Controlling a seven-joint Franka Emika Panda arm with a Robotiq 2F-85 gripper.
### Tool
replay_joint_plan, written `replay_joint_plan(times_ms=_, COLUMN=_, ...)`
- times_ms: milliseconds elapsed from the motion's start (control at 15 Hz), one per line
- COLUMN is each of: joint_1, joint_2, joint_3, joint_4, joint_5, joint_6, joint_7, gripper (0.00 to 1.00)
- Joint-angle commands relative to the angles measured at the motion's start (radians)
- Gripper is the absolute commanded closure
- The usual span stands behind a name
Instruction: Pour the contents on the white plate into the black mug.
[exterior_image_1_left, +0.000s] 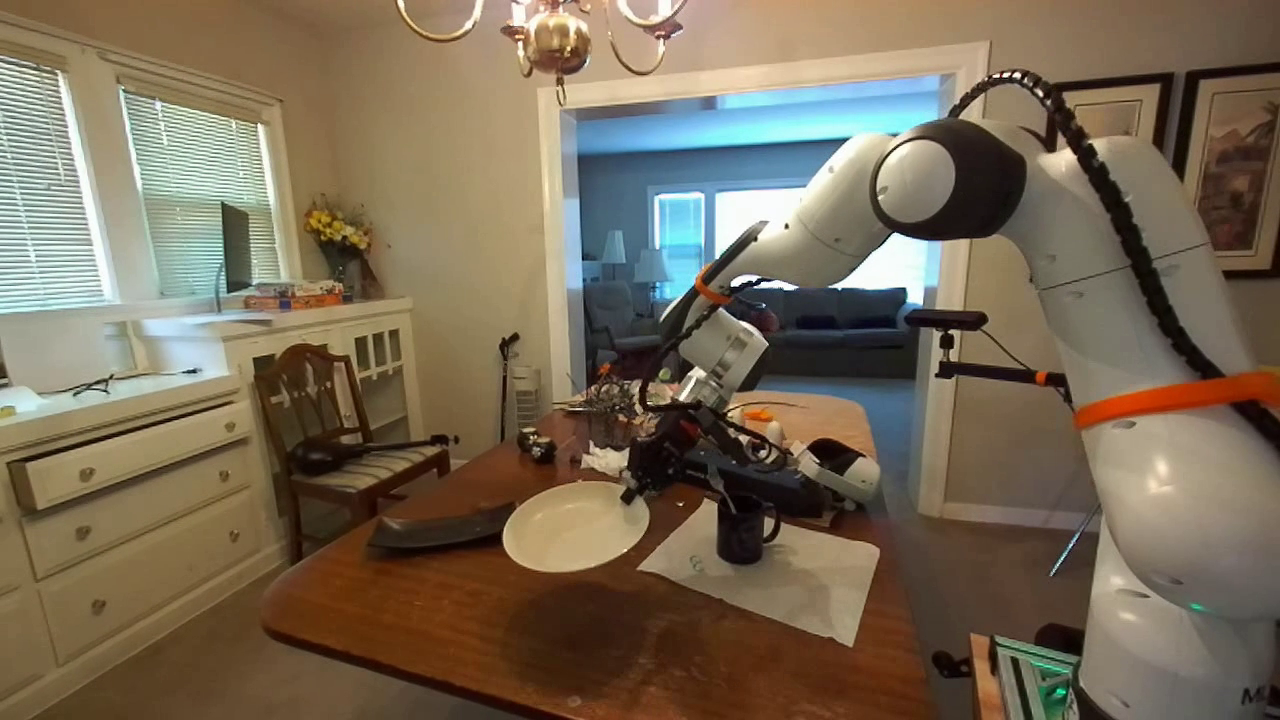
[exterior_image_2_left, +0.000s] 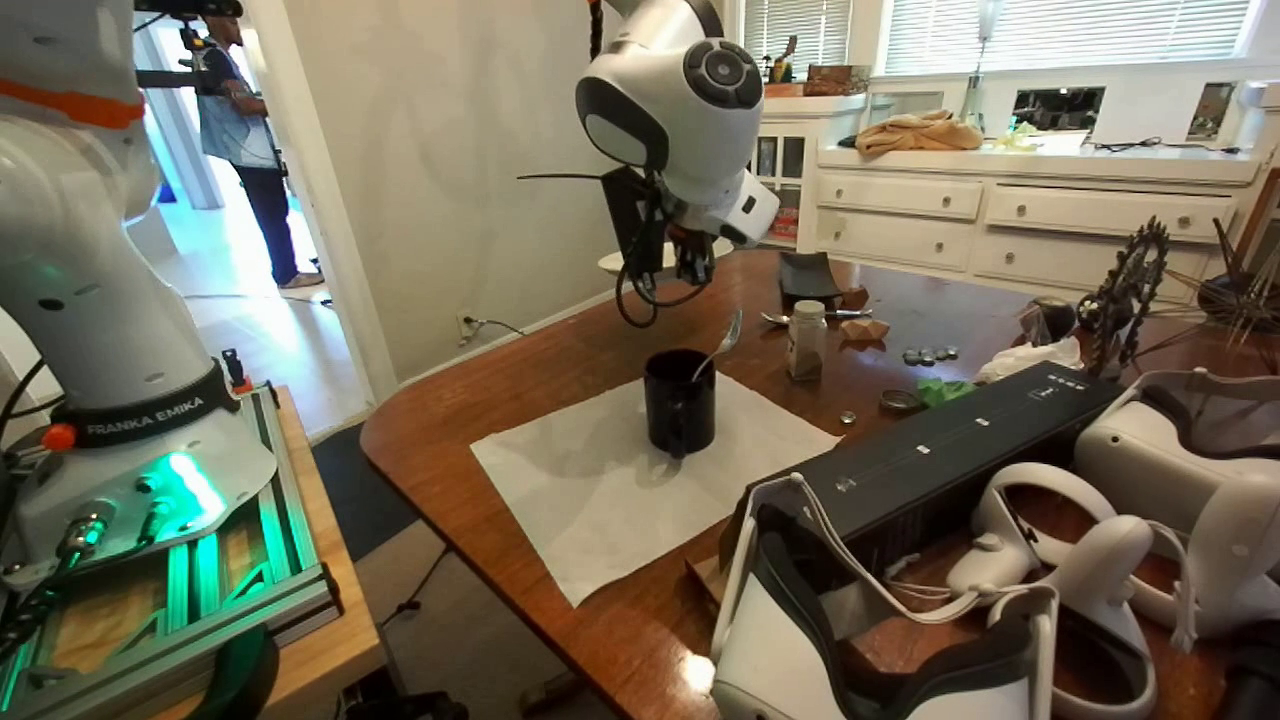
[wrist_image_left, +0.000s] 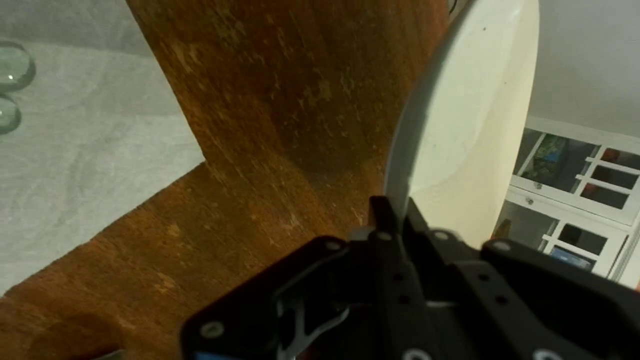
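Observation:
My gripper (exterior_image_1_left: 631, 492) is shut on the rim of the white plate (exterior_image_1_left: 572, 530), also seen in the wrist view (wrist_image_left: 465, 115). The plate is tilted and held above the table, with a shadow below it. Its visible inside shows only tiny dark specks. The black mug (exterior_image_1_left: 740, 532) stands upright on white paper with a fork in it, apart from the plate. It also shows in an exterior view (exterior_image_2_left: 680, 405), where the arm partly hides the plate (exterior_image_2_left: 622, 262). Two pale greenish glassy bits (wrist_image_left: 14, 66) lie on the paper, and also show small in an exterior view (exterior_image_1_left: 697, 563).
The white paper (exterior_image_1_left: 800, 585) lies under the mug. A flat dark elongated dish (exterior_image_1_left: 440, 530) is beside the plate. A long black box (exterior_image_2_left: 930, 450), white headsets (exterior_image_2_left: 880, 650) and a small jar (exterior_image_2_left: 806, 340) are on the table (exterior_image_1_left: 450, 620). A chandelier (exterior_image_1_left: 558, 42) hangs above.

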Motion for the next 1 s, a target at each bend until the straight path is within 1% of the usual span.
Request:
replay_joint_plan(times_ms=0, joint_1=-0.028, joint_2=0.091, joint_3=0.023, joint_4=0.112, joint_5=-0.023, joint_6=-0.082, joint_7=0.086, gripper=0.98)
replay_joint_plan(times_ms=400, joint_1=-0.052, joint_2=0.211, joint_3=0.071, joint_4=0.273, joint_5=-0.025, joint_6=-0.167, joint_7=0.088, gripper=0.98)
replay_joint_plan(times_ms=933, joint_1=-0.055, joint_2=0.370, joint_3=0.127, joint_4=0.498, joint_5=-0.022, joint_6=-0.162, joint_7=0.118, gripper=0.98)
